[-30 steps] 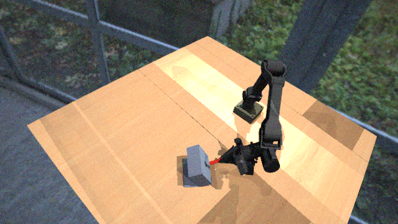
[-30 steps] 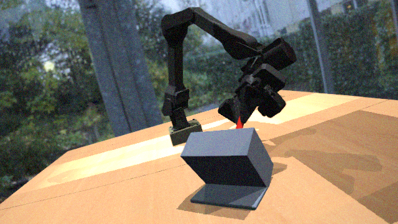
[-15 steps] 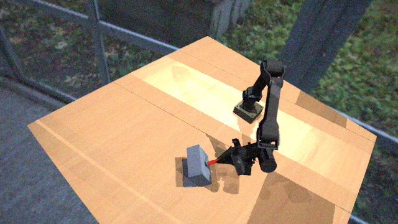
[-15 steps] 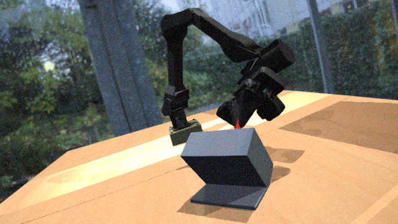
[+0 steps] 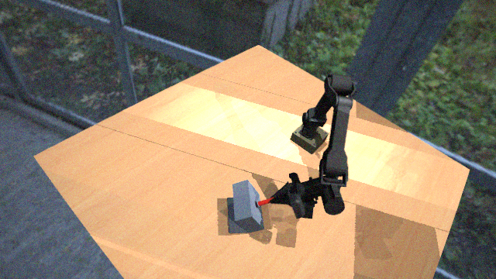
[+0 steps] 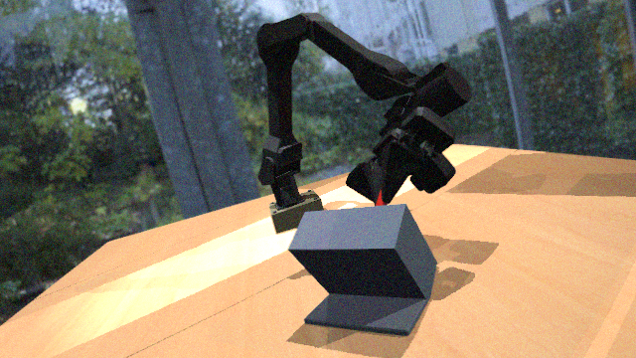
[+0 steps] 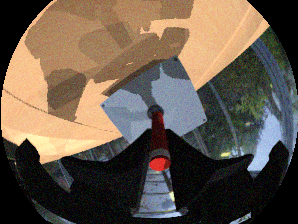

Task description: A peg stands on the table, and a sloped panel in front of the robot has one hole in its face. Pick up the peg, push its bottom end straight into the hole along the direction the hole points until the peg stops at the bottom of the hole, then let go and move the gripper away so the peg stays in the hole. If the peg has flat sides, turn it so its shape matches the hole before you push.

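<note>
The red round peg [image 5: 265,201] [image 6: 380,200] [image 7: 159,131] is tilted, with its far end at the dark hole [image 5: 256,204] [image 7: 151,109] in the grey sloped panel [image 5: 245,201] [image 6: 353,229] [image 7: 182,102]. A length of red still shows between the panel face and the fingers. How far the end is inside, if at all, cannot be told. My gripper [image 5: 273,200] [image 6: 381,193] [image 7: 158,132] is shut on the peg's upper part, in front of the panel's face. In the exterior view the panel hides the hole and the peg's lower end.
The panel block stands on a thin dark base plate [image 5: 231,222] [image 6: 365,313] on the wooden table [image 5: 155,186] [image 6: 522,278]. The arm's base [image 5: 309,139] [image 6: 296,211] is farther back on the table. Shadows fall around the block.
</note>
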